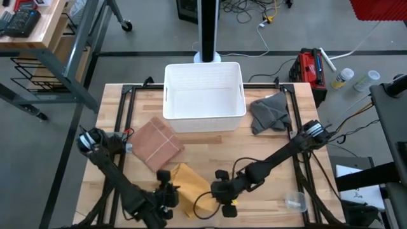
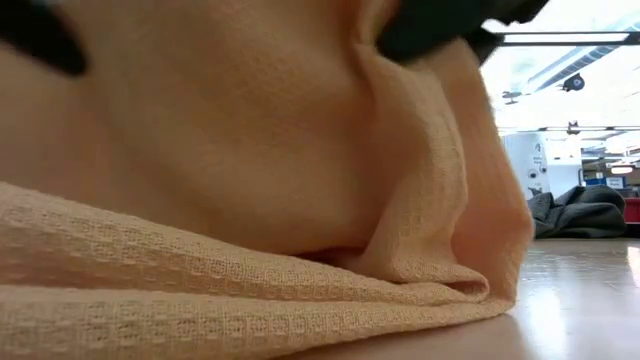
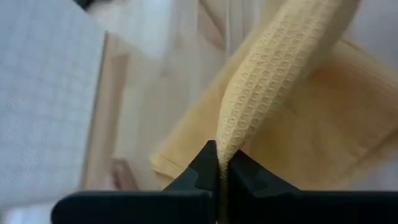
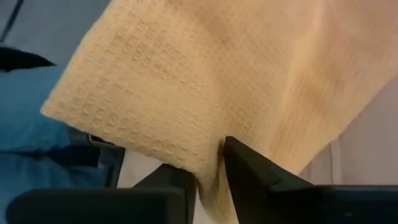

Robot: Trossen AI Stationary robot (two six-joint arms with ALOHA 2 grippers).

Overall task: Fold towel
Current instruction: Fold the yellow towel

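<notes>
A yellow waffle-weave towel (image 1: 191, 186) lies near the table's front edge, between my two grippers. It fills the low view (image 2: 250, 200), where its lower folds rest on the wood. My left gripper (image 1: 166, 191) is at the towel's left side and is shut on it. My right gripper (image 1: 222, 192) is at the towel's right side, also shut on it. My left gripper pinches a bunched ridge of the towel (image 3: 225, 149) between its two fingers. The cloth rises away from the fingertips as a narrow fold, and the rest spreads on the table beyond it. One layer or several, I cannot tell. My right gripper pinches the towel near a corner (image 4: 208, 163) between its two fingers. The cloth stands up from the fingertips in a broad sheet with slack creases. Its lower part (image 2: 430, 290) lies on the table.
A reddish-brown folded towel (image 1: 159, 143) lies left of centre. Behind it at the table's far edge stands a white basket (image 1: 203, 95), with a crumpled grey towel (image 1: 270, 111) to its right. A clear cup (image 1: 296, 202) sits at the front right.
</notes>
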